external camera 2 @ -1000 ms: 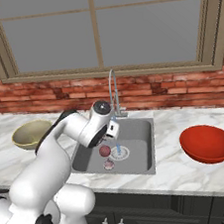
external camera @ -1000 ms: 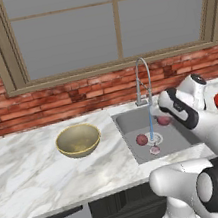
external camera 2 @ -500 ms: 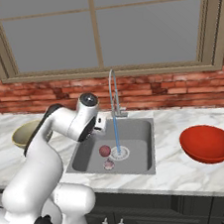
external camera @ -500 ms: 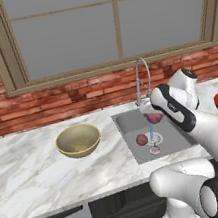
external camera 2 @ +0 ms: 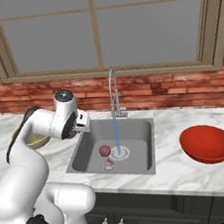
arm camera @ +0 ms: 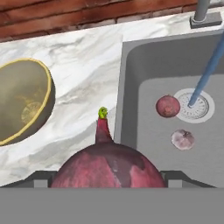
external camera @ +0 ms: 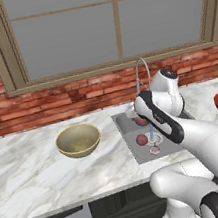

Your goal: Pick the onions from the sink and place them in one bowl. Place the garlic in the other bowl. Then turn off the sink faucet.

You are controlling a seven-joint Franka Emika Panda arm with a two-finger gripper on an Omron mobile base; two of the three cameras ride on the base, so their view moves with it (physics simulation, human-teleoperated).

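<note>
- Grey metal sink (external camera 2: 136,126) set in white marbled tabletop (external camera: 25,171); blue water stream (external camera 2: 116,133) runs from silver gooseneck faucet (external camera 2: 113,91).
- Tool (arm camera: 107,173) grasps one reddish-purple onion (arm camera: 109,168), above sink's left rim.
- Second onion (arm camera: 168,106) and pale garlic bulb (arm camera: 183,139) lie beside drain.
- Yellowish-tan deep bowl (external camera: 78,139) left; red shallow bowl (external camera 2: 207,144) right.

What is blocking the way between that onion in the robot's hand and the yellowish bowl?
Nothing visible. The held onion hangs over the sink's left edge; bare marble counter lies between it and the tan bowl.
</note>
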